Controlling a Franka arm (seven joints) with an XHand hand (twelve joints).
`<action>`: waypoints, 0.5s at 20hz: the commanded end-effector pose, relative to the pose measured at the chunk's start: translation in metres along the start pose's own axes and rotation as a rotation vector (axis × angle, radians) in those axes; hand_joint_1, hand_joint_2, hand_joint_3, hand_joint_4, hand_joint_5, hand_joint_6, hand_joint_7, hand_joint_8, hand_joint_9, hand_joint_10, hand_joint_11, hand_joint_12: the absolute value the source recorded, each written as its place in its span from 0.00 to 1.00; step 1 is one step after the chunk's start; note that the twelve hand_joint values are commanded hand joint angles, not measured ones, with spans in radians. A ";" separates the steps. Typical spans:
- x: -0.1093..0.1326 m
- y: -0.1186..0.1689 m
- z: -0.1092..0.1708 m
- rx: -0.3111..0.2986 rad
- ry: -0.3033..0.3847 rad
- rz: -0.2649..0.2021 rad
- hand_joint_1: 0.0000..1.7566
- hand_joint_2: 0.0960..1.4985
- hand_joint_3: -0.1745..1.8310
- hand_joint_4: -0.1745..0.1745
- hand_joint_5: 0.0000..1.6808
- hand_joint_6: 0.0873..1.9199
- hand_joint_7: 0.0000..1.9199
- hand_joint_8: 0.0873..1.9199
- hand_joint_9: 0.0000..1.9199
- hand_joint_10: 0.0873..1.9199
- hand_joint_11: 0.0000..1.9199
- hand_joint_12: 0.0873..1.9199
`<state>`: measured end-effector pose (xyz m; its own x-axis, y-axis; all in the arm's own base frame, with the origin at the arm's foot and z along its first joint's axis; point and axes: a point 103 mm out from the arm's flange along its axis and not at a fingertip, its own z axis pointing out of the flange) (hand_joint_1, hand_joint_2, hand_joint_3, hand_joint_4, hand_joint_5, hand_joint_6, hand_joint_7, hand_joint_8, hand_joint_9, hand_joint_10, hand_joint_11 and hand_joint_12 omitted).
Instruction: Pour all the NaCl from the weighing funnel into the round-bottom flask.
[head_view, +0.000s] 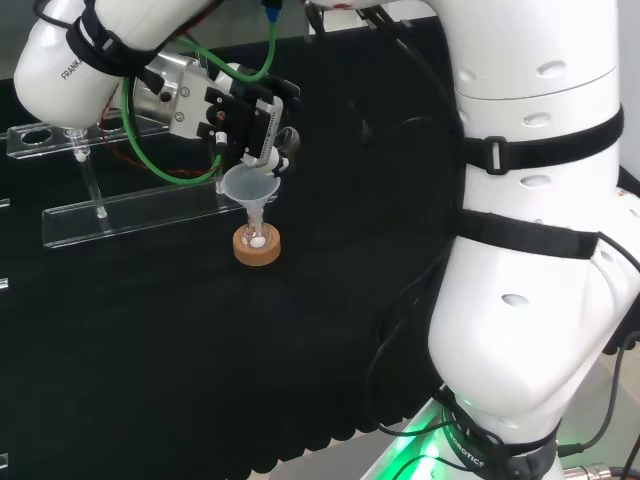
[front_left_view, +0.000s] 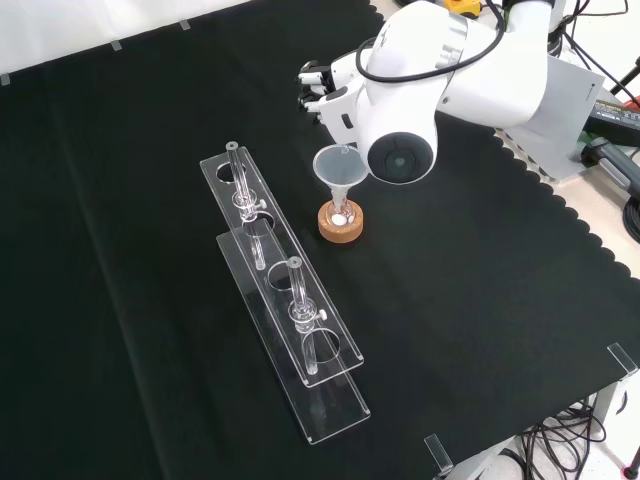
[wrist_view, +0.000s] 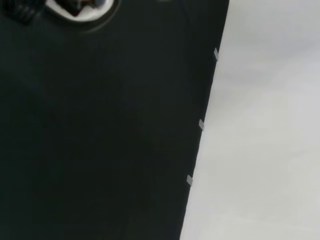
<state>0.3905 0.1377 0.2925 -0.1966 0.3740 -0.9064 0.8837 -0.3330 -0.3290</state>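
Observation:
A clear round-bottom flask (head_view: 257, 238) sits on a cork ring (head_view: 257, 250) in the head view, with a clear funnel (head_view: 245, 185) standing in its neck. White grains (head_view: 257, 241) lie in the flask's bulb. My hand (head_view: 250, 115) hovers just above the funnel's rim with its fingers curled round a small, hard-to-see clear piece, the weighing funnel (head_view: 279, 160), whose tip points down over the funnel. In the front view the funnel (front_left_view: 340, 165) and cork ring (front_left_view: 341, 228) stand left of the arm's grey-capped link (front_left_view: 400, 155), which hides most of my hand (front_left_view: 320, 92).
One long clear two-tier rack lies left of the flask in the front view, with two upright glass pieces (front_left_view: 243, 195) (front_left_view: 297, 300). The head view shows its tiers as bars (head_view: 130, 215) at the left. The wrist view looks at the cloth's edge (wrist_view: 200, 125).

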 end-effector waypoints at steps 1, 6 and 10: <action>-0.002 -0.002 -0.004 0.010 -0.039 0.019 0.63 0.43 0.40 1.00 0.72 0.37 0.33 0.30 0.51 0.11 0.38 0.53; -0.001 -0.005 -0.012 0.012 -0.074 0.028 0.63 0.43 0.40 1.00 0.72 0.37 0.33 0.30 0.51 0.11 0.38 0.53; 0.000 -0.005 -0.014 0.010 -0.085 0.029 0.63 0.43 0.40 1.00 0.72 0.37 0.33 0.30 0.51 0.11 0.38 0.53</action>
<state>0.3912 0.1506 0.2974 -0.2061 0.3030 -0.9304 0.8854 -0.3470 -0.3092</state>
